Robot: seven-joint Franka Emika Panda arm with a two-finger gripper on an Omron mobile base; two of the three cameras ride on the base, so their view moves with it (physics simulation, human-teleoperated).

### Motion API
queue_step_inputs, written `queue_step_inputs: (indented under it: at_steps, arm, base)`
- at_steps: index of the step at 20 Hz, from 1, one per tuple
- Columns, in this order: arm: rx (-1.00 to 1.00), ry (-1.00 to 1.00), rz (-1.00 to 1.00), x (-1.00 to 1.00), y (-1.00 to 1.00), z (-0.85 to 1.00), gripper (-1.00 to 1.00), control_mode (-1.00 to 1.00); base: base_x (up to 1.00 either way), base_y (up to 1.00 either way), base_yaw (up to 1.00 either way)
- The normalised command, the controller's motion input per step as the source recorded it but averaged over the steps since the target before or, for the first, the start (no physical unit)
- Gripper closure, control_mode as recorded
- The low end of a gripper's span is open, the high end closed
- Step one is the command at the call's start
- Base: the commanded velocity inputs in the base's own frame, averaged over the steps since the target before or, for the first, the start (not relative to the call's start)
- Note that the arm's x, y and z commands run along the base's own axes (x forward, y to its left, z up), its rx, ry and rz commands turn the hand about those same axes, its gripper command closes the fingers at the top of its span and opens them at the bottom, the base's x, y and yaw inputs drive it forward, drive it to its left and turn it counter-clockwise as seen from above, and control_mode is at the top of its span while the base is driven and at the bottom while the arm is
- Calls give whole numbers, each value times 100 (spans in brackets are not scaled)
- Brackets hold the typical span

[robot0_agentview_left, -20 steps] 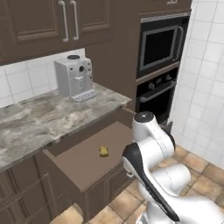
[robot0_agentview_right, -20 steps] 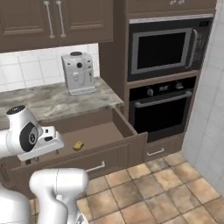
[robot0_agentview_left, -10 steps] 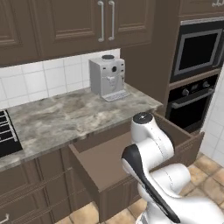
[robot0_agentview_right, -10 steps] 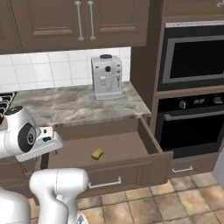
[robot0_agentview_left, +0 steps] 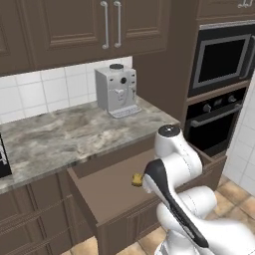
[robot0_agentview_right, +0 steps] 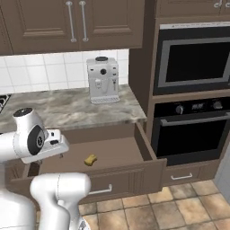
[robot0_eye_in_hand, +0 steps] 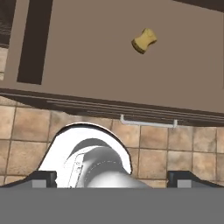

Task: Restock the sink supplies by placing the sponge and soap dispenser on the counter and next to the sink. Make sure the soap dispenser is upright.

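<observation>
The mustard-yellow sponge (robot0_agentview_left: 136,179) (robot0_agentview_right: 90,159) (robot0_eye_in_hand: 145,40) lies flat on the floor of an open brown drawer (robot0_agentview_left: 114,204) (robot0_agentview_right: 112,148) (robot0_eye_in_hand: 87,57) under the marbled counter (robot0_agentview_left: 64,132) (robot0_agentview_right: 67,108). My gripper (robot0_eye_in_hand: 112,180) hangs above the drawer's front and the floor tiles. It is open, with its fingertips (robot0_eye_in_hand: 43,178) wide apart and nothing between them. The sponge is well ahead of it, apart from the fingers. A black strip of the cooktop (robot0_agentview_left: 3,159) shows at the counter's far left. The soap dispenser is out of view.
A white coffee machine (robot0_agentview_left: 117,89) (robot0_agentview_right: 102,78) stands on the counter against the tiled wall. A built-in oven (robot0_agentview_left: 219,117) (robot0_agentview_right: 193,134) and microwave (robot0_agentview_right: 193,58) fill the tall unit to the right. The drawer's front handle (robot0_eye_in_hand: 148,122) juts over the tiled floor.
The whole picture has shifted sideways, so the base and its cameras moved along the counter. The sponge stays in the same spot in the drawer.
</observation>
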Motion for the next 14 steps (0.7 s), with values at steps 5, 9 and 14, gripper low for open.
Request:
queue_step_inputs:
  at_steps: [5,9,14]
  arm:
    - [16,1,-20,98,-4,-25,-100,-100]
    - [10,14,-35,90,0,-32,-100,-100]
    - [0,25,-37,81,-2,-39,-100,-100]
  base:
    - [0,0,0]
    - [0,0,0]
    - [0,0,0]
